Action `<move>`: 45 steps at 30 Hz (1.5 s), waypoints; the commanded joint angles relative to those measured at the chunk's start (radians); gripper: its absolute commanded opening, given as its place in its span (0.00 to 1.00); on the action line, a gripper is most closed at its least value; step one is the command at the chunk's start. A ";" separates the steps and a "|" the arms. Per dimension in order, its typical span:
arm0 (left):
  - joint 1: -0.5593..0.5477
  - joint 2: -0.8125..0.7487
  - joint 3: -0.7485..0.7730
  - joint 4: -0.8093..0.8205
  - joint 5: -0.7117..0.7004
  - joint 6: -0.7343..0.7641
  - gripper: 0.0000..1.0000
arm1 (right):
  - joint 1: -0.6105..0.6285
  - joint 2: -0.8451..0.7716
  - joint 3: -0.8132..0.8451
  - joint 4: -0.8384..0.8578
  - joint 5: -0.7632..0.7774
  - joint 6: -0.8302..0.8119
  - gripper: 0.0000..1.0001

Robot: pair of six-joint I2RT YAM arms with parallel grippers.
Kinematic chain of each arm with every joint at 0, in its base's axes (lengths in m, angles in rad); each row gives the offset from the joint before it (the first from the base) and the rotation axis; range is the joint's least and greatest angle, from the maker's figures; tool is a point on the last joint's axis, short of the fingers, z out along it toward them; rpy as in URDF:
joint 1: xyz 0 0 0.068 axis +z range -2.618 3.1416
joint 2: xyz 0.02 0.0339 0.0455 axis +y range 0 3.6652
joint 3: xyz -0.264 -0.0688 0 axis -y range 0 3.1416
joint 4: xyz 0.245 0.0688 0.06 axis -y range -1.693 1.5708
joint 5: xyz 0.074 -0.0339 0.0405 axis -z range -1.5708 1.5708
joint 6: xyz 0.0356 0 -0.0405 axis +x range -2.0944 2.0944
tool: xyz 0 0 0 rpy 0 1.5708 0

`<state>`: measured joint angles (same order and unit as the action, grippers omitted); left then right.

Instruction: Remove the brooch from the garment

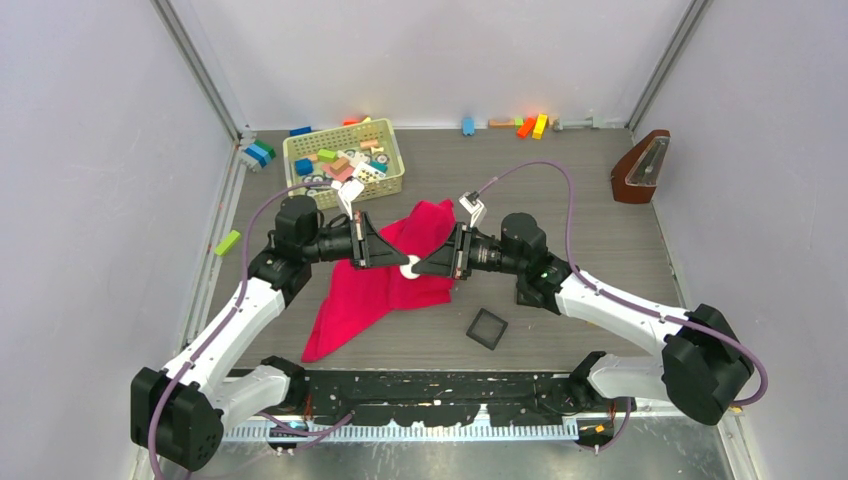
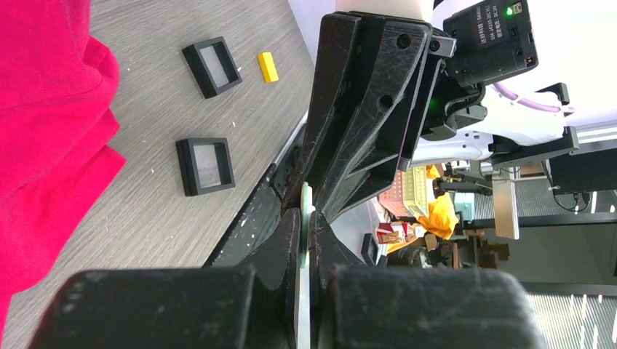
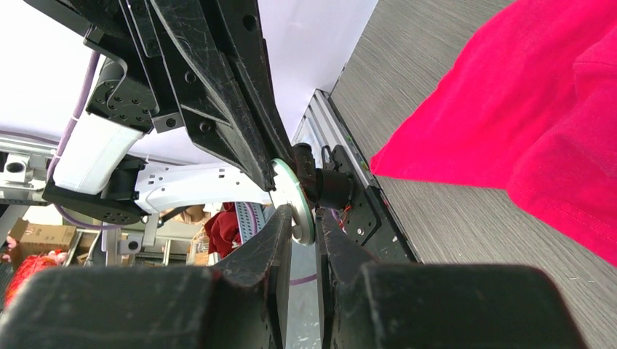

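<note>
The brooch (image 1: 410, 266) is a small pale round disc held in the air between both grippers, above the garment (image 1: 375, 290), a crimson-pink cloth lying crumpled on the table. My left gripper (image 1: 400, 263) comes from the left and is shut on the disc's edge, which shows as a thin pale-green rim in the left wrist view (image 2: 306, 207). My right gripper (image 1: 421, 268) comes from the right with its jaws closed on the disc (image 3: 295, 200). No cloth shows between the jaws in either wrist view. The garment lies apart on the table (image 2: 44, 131) (image 3: 524, 123).
A yellow basket (image 1: 350, 190) of toy blocks stands behind the garment. A black square tray (image 1: 487, 328) lies at the front right; two trays (image 2: 206, 166) (image 2: 212, 66) and a yellow block (image 2: 268, 66) show in the left wrist view. A brown metronome (image 1: 641, 168) stands far right.
</note>
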<state>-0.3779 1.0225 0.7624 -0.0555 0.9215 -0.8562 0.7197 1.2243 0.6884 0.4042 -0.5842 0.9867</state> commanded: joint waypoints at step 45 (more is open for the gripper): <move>-0.019 -0.036 -0.005 0.028 0.050 0.018 0.00 | -0.017 -0.059 -0.031 0.024 0.209 0.023 0.46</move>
<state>-0.3820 1.0161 0.7490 -0.0349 0.8818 -0.8513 0.7288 1.1908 0.6628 0.3733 -0.4492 1.0245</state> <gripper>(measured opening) 0.028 0.455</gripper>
